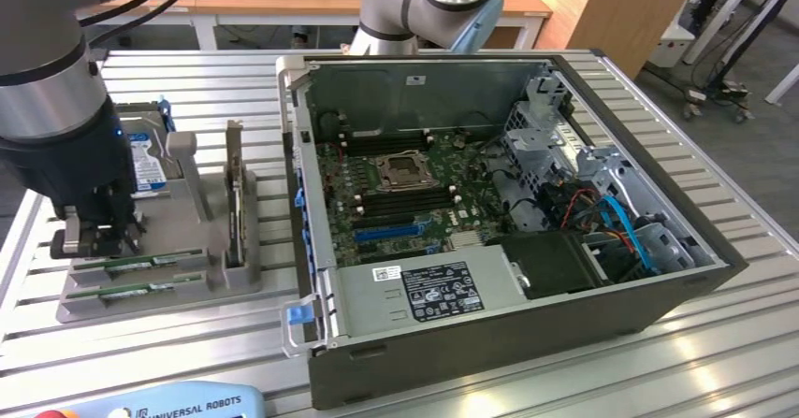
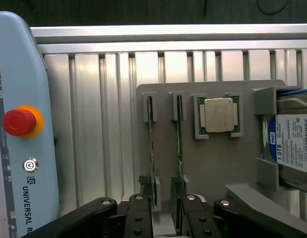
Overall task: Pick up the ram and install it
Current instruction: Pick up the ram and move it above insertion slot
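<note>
Reaching straight down at the exterior view's left, the arm (image 1: 50, 91) stood over the grey holder (image 2: 213, 163) on the slatted aluminium table (image 2: 94, 124); the wrist was vertical, and the gripper (image 1: 97, 238) hung low over one end of the holder, its fingers spread apart and clasping nothing. One ram stick (image 1: 148, 262) and its twin (image 1: 135, 290) sat on edge in two narrow parallel slots of the holder, directly beneath the gripper; which stick the fingers lined up with could not be told. A square recess beside the slots held the silver processor (image 2: 219, 115); a bracket beyond it held the blue-labelled hard drive (image 2: 292, 144). The open computer case (image 1: 500, 343), to the exterior view's right of the holder, contained the motherboard (image 1: 399, 184); the teach pendant (image 2: 20, 148) lay near the holder.
</note>
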